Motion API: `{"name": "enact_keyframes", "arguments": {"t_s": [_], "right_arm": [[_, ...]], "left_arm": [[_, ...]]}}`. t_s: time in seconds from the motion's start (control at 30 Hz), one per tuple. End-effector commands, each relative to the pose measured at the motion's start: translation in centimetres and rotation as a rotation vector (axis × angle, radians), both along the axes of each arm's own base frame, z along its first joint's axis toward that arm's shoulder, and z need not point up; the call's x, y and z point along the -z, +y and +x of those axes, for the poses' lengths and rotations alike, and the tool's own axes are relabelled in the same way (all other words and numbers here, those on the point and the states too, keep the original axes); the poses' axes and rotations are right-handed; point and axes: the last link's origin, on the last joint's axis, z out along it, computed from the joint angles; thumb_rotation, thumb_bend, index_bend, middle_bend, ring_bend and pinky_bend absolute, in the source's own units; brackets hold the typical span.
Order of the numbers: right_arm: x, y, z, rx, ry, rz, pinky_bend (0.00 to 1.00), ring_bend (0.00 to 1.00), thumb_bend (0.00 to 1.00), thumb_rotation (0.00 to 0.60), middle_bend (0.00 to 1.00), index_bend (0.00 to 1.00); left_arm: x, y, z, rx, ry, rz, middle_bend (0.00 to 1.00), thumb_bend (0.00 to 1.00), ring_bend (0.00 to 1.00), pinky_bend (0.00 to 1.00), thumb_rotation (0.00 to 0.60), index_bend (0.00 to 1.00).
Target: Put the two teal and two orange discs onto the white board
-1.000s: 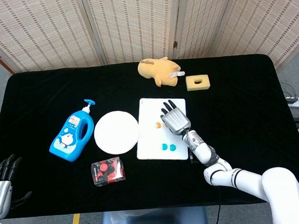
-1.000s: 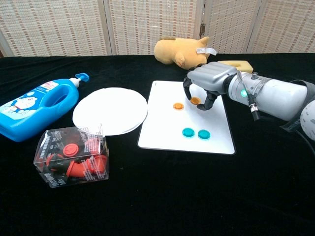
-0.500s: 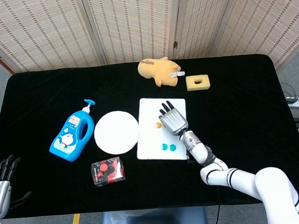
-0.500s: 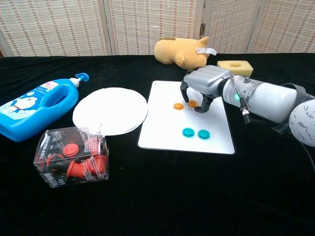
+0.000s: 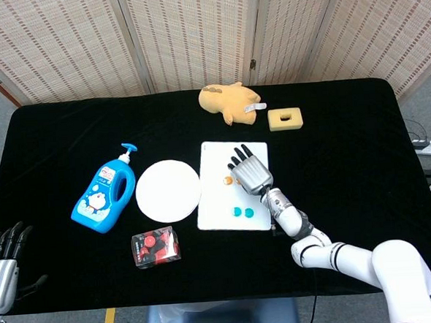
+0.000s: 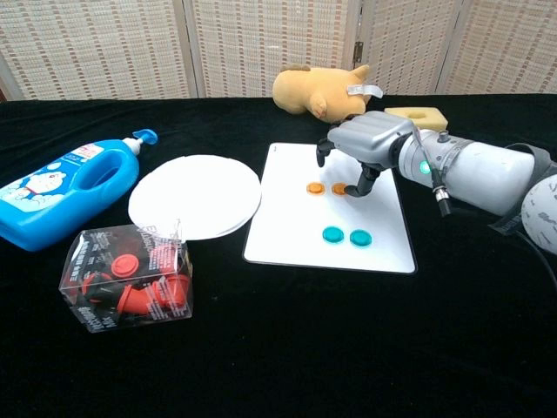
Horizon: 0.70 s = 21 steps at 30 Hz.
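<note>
Four small flat discs lie on the white board (image 6: 383,244), a glossy rectangular sheet with rounded corners resting on the black-covered counter (image 6: 278,348). Far left in the head view, the left hand (image 5: 0,255) shows at the counter's near corner, holding nothing, its dark fingers apart. Next along comes a blue pump bottle (image 6: 61,187) with a cartoon label, lying on its side. In front of it sits a clear plastic box (image 6: 126,279) of red and black parts. A round white plate (image 6: 196,193) lies just left of the board, its edge close to the board's left side.

On the board, the two orange discs (image 6: 315,188) (image 6: 339,188) sit side by side in the upper middle, close together but not touching. Nearer the front edge the two teal discs (image 6: 332,233) (image 6: 359,236) lie as a pair, also just apart. All are round, thin and evenly coloured.

Over the board's upper right part, the grey right hand (image 6: 365,144) hangs with fingers apart and curved downward, nothing gripped; one dark fingertip (image 6: 354,189) reaches down just right of the second orange disc, and whether it touches the disc or the board cannot be told. Behind the board lies a tan plush toy (image 6: 318,87), with a yellow foam block (image 6: 418,116) with a hole to its right.
</note>
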Motion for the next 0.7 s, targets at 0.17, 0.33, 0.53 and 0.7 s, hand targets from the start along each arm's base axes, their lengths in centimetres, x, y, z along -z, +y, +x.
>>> {"name": "enact_keyframes", "arguments": {"t_s": [0.17, 0.33, 0.53, 0.7], "right_arm": [[-5.8, 2.0, -1.6, -0.023, -0.129, -0.090, 0.00, 0.05, 0.29, 0.600, 0.18, 0.26], [-11.0, 5.2, -4.9, -0.015, -0.139, -0.155, 0.00, 0.03, 0.29, 0.600, 0.15, 0.22], [-16.1, 9.9, -8.9, 0.031, -0.148, -0.206, 0.00, 0.02, 0.29, 0.600, 0.03, 0.04], [-18.5, 14.0, -11.3, 0.057, -0.159, -0.240, 0.00, 0.00, 0.29, 0.600, 0.00, 0.00]], "left_arm": [[-0.1, 0.3, 0.0, 0.001, -0.002, 0.005, 0.00, 0.12, 0.00, 0.00, 0.600, 0.00], [0.0, 0.7, 0.3, 0.017, -0.006, 0.006, 0.00, 0.12, 0.00, 0.00, 0.600, 0.00], [0.3, 1.2, 1.0, 0.035, -0.005, 0.002, 0.00, 0.12, 0.00, 0.00, 0.600, 0.00], [0.7, 1.6, 1.5, 0.049, -0.002, -0.006, 0.00, 0.12, 0.00, 0.00, 0.600, 0.00]]}}
